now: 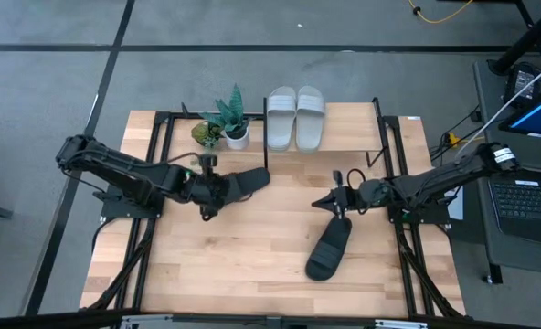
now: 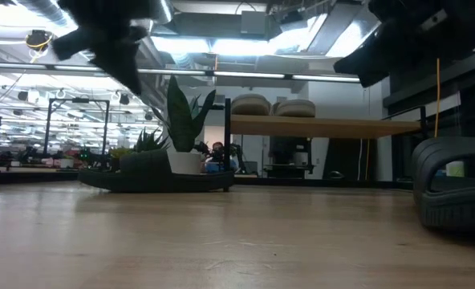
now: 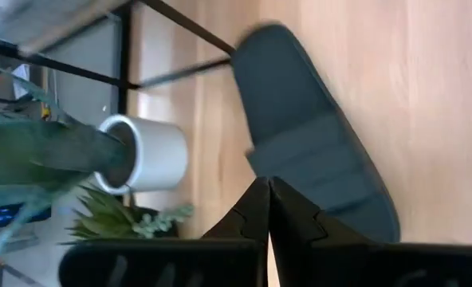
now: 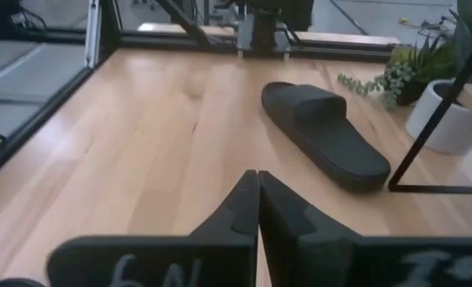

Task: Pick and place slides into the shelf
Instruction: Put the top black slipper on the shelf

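One black slide (image 1: 246,182) lies flat on its sole on the table in front of the plants; the left wrist view shows this slide (image 3: 312,139) just past my left gripper (image 3: 268,199), which is shut. In the low view the left gripper (image 2: 113,48) hangs well above the slide (image 2: 153,181). The second black slide (image 1: 330,249) lies toward the table's near right. My right gripper (image 1: 325,203) is shut and hovers above the table beyond that slide's far end. Two pale slides (image 1: 295,117) sit side by side on the shelf's wooden top board (image 1: 348,128).
Two potted plants (image 1: 225,128) stand at the shelf's left end, the taller in a white pot (image 3: 152,151). The shelf's thin black uprights (image 4: 435,127) rise beside them. Bare tabletop (image 1: 252,247) spreads between the two black slides and toward the near edge.
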You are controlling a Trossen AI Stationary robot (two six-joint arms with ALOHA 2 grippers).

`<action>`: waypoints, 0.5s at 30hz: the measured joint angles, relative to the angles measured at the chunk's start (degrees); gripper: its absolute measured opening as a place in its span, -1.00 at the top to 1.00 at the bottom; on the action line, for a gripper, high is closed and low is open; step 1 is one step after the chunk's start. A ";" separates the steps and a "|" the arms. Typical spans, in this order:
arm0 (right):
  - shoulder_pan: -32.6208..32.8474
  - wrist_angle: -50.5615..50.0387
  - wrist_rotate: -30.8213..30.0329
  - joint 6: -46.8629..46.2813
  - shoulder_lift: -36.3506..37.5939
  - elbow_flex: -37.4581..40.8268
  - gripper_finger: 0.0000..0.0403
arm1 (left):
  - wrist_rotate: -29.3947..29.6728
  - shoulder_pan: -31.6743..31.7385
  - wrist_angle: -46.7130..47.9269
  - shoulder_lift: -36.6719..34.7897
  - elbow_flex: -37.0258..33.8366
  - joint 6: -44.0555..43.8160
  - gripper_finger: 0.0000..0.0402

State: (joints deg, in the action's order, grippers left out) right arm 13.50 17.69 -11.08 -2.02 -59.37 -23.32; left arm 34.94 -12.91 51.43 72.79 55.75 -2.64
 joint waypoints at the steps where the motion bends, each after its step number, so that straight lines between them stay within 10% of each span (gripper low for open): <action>1: 0.00 1.07 0.01 -0.61 0.00 0.66 0.95 | 0.00 -0.62 0.11 0.00 -1.00 -0.29 1.00; 15: 0.00 2.32 0.03 -1.82 -0.02 1.28 0.94 | -8.34 -5.97 -0.54 0.05 -11.26 -7.47 1.00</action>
State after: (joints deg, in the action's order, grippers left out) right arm 13.50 20.01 -11.05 -3.84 -59.40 -22.04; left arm 26.60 -18.87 50.89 72.84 44.49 -10.11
